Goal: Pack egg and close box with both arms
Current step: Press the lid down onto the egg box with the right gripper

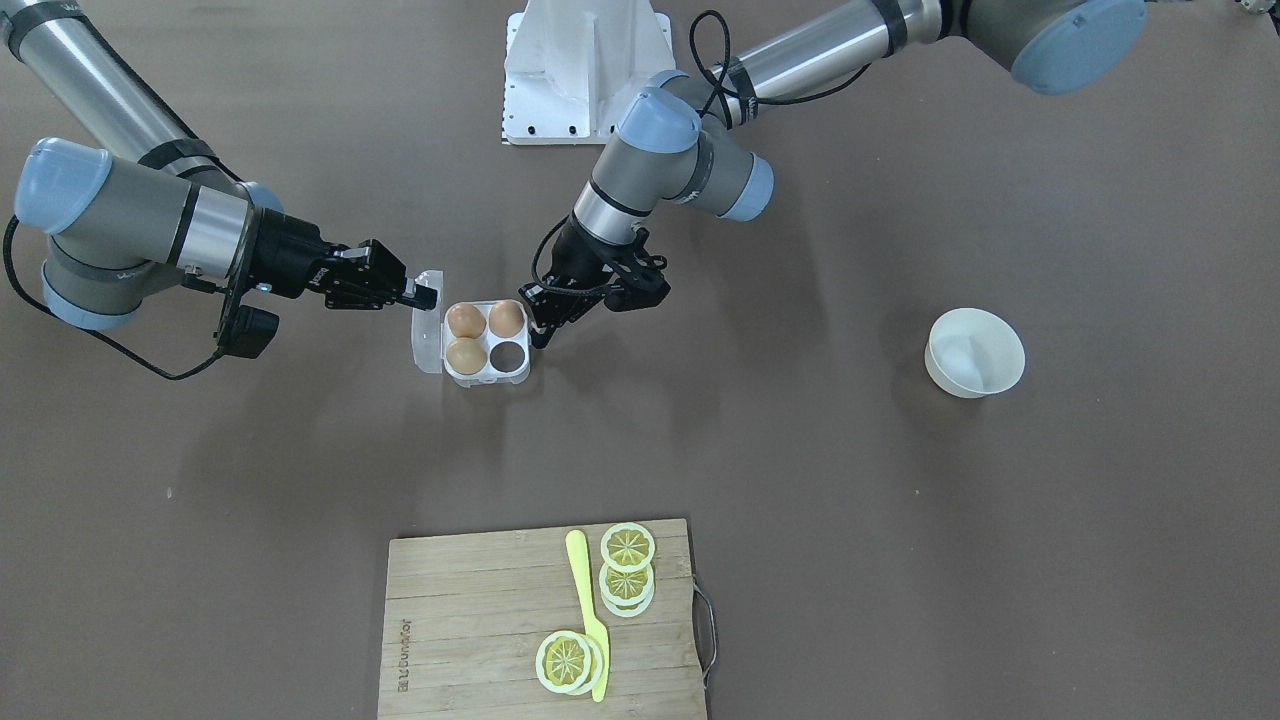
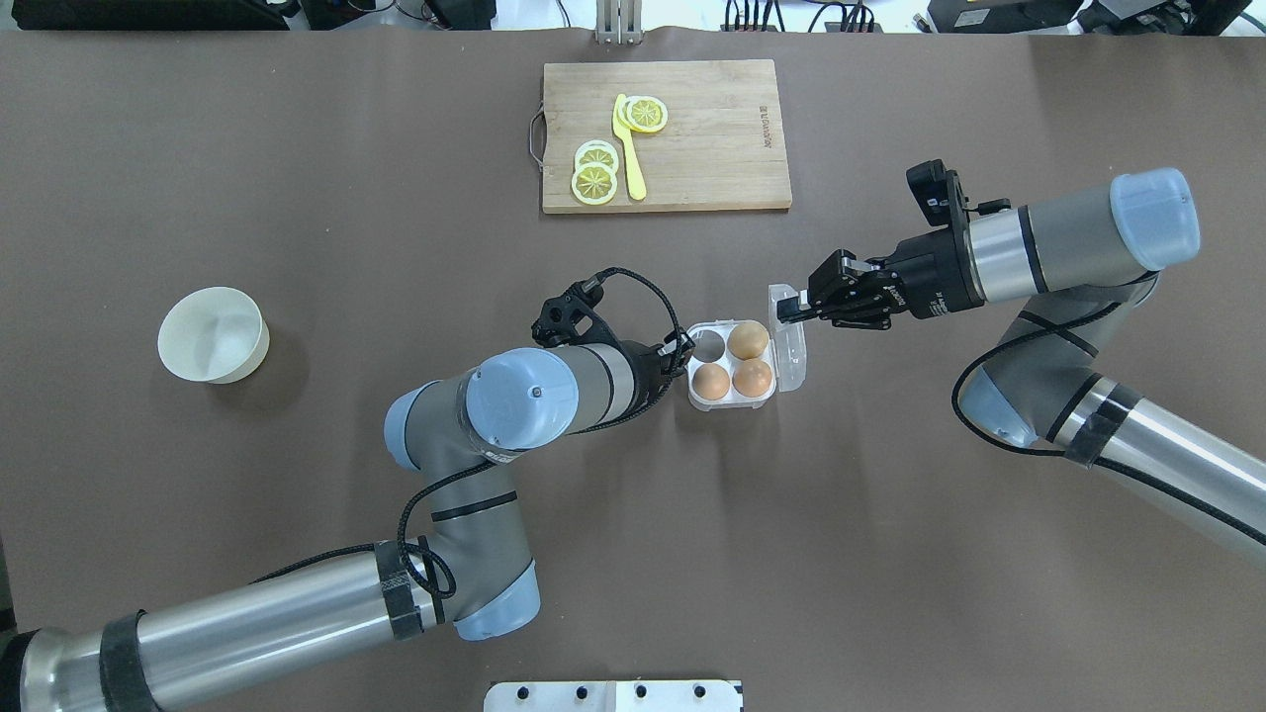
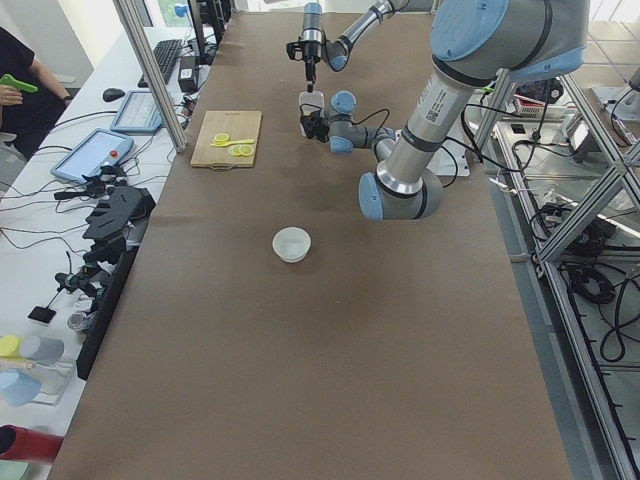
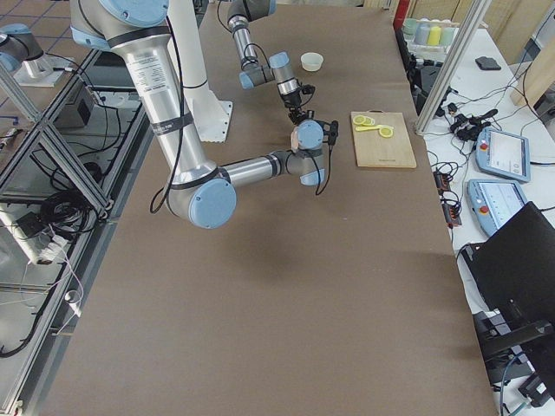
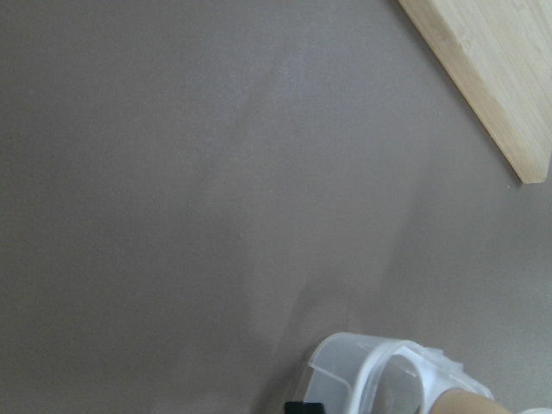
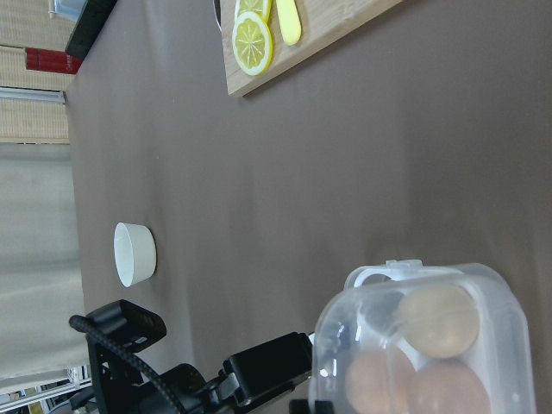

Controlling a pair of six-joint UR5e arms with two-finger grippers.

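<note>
The box (image 2: 732,396) is a small clear plastic egg case in the middle of the table, also seen in the front view (image 1: 487,376). Three brown eggs fill its cells; I cannot tell which is the egg (image 2: 754,377) of the task. The fourth cell (image 2: 708,344) is bare. Its hinged lid (image 2: 788,341) stands raised, and my right gripper (image 2: 786,311) is shut on the lid's upper edge. My left gripper (image 2: 682,352) sits low at the opposite side, fingers together, tips against the box's rim by the bare cell.
A white bowl (image 2: 213,334) stands far out on my left. A wooden cutting board (image 2: 712,148) with lemon slices and a yellow knife lies across the table. The white robot base (image 1: 585,70) is behind the box. A person (image 3: 15,90) sits beyond the table's edge.
</note>
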